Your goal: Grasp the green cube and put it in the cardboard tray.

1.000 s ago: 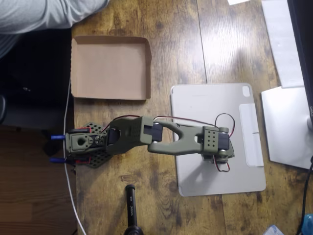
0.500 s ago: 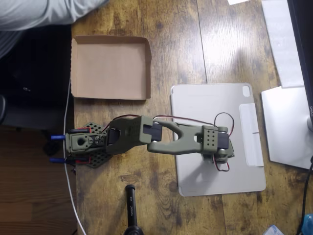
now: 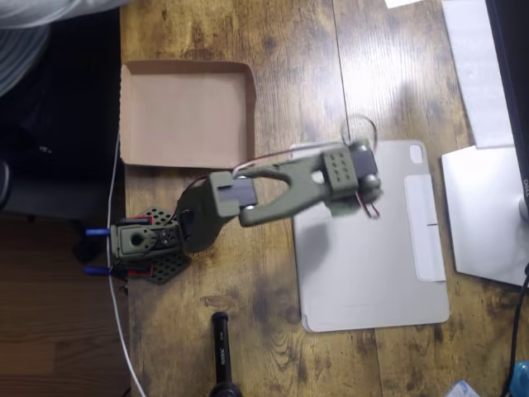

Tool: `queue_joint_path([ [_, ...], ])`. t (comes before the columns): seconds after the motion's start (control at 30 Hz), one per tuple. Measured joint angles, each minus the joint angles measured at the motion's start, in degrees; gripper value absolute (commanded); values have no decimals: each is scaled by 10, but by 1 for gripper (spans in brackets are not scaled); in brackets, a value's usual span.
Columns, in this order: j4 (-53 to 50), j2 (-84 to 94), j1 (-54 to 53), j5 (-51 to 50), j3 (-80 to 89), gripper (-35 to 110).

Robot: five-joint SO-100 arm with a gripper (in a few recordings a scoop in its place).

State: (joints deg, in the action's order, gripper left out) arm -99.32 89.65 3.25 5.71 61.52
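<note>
An olive-green arm reaches from its base at the left edge of a wooden table, its wrist blurred above the far-left corner of a pale grey slab; the gripper hangs beneath the wrist housing, so whether its fingers are wide, narrow or clamped on anything cannot be told; the green cube cannot be made out, perhaps hidden under the wrist; the cardboard tray lies with its floor bare at far left, beside the arm's base, probably within easy reach for the drop. A second earlier the forearm lay lower across the slab; it has since swung toward the far side, nearer the tray, which suggests the carry has begun.
</note>
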Motion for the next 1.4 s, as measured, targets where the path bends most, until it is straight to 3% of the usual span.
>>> queue_joint_path([
  [0.3, -25, 176, 223, -59, 143, 14],
  [0.43, -25, 195, 318, -102, 192, 14],
  [0.73, -24, 197, 471, -98, 242, 14],
  [1.0, -19, 191, 504, -80, 276, 22],
  [1.4, -8, 192, 471, -77, 286, 23],
])
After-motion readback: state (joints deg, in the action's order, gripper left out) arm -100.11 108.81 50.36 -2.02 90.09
